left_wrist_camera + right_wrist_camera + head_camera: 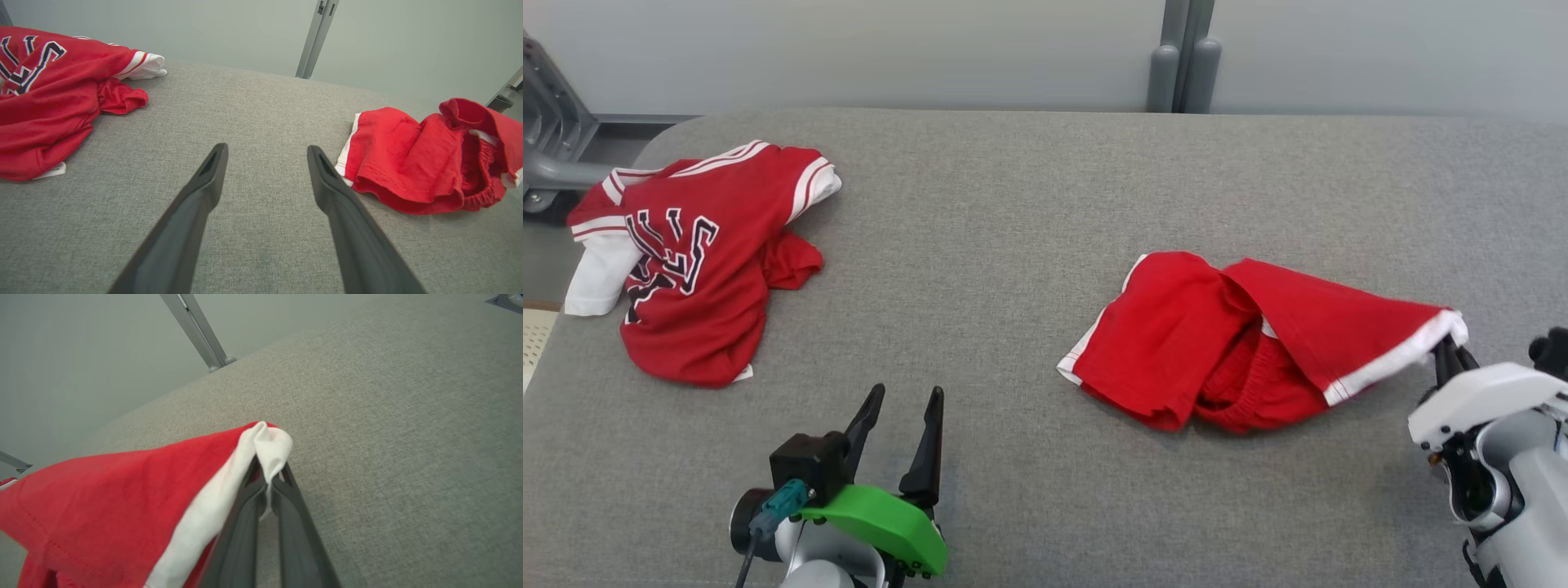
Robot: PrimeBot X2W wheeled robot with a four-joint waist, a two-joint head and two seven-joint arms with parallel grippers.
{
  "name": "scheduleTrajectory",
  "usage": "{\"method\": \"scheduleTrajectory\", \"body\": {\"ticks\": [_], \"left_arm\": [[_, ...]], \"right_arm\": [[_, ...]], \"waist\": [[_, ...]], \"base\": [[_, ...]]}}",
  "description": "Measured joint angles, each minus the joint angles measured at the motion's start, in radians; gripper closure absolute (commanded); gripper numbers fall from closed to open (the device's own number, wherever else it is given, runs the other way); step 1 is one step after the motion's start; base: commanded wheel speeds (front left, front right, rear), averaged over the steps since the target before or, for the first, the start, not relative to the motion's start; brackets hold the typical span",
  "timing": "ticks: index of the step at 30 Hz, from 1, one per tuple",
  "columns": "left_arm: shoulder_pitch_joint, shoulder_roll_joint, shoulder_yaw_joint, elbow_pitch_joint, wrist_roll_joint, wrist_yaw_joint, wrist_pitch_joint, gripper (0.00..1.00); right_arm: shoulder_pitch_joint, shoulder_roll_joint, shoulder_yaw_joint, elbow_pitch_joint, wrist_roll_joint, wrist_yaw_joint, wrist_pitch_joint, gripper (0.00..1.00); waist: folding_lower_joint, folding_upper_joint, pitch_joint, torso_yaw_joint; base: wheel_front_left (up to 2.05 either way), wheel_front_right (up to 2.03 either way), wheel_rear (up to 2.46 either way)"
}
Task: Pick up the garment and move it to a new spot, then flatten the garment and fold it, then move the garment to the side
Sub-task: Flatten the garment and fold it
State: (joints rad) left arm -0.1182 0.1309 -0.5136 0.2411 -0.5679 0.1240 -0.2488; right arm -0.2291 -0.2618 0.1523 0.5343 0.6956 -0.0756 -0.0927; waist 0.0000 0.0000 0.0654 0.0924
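Note:
The garment [1217,335] is a pair of red shorts with white trim, lying crumpled at the right of the grey table [1013,204]. My right gripper [1448,353] is shut on the white hem at its right corner and holds that corner lifted off the cloth. In the right wrist view the garment [102,498] drapes to the left, its hem bunched between the tips of my right gripper [267,477]. My left gripper [905,412] stands open near the front edge, empty. In the left wrist view my left gripper [265,163] points at bare table, the garment [408,163] to its right.
A red jersey [694,253] with white sleeves and dark lettering lies rumpled at the table's far left, also in the left wrist view as the jersey [49,94]. A grey post [1184,57] rises behind the table's back edge against a pale wall.

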Motion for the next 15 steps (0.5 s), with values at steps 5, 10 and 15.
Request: {"method": "scheduleTrajectory", "body": {"ticks": [5, 10, 15], "left_arm": [[0.0, 0.0, -0.005, -0.004, 0.009, 0.0, 0.0, 0.0], [0.0, 0.0, -0.006, -0.01, 0.01, 0.0, 0.0, 0.0], [-0.001, -0.001, -0.011, -0.013, 0.02, 0.0, 0.002, 0.0]], "right_arm": [[0.08, -0.005, -0.021, 0.039, 0.014, -0.007, -0.022, 1.0], [0.101, 0.003, -0.005, 0.051, 0.008, -0.007, -0.045, 0.68], [0.098, -0.005, 0.015, 0.037, -0.038, -0.007, -0.091, 0.0]], "waist": [[0.0, 0.0, 0.01, -0.023], [0.0, 0.0, 0.021, -0.044], [0.0, 0.0, 0.032, -0.058]], "base": [[0.0, 0.0, 0.0], [0.0, 0.0, 0.0], [0.0, 0.0, 0.0]]}}
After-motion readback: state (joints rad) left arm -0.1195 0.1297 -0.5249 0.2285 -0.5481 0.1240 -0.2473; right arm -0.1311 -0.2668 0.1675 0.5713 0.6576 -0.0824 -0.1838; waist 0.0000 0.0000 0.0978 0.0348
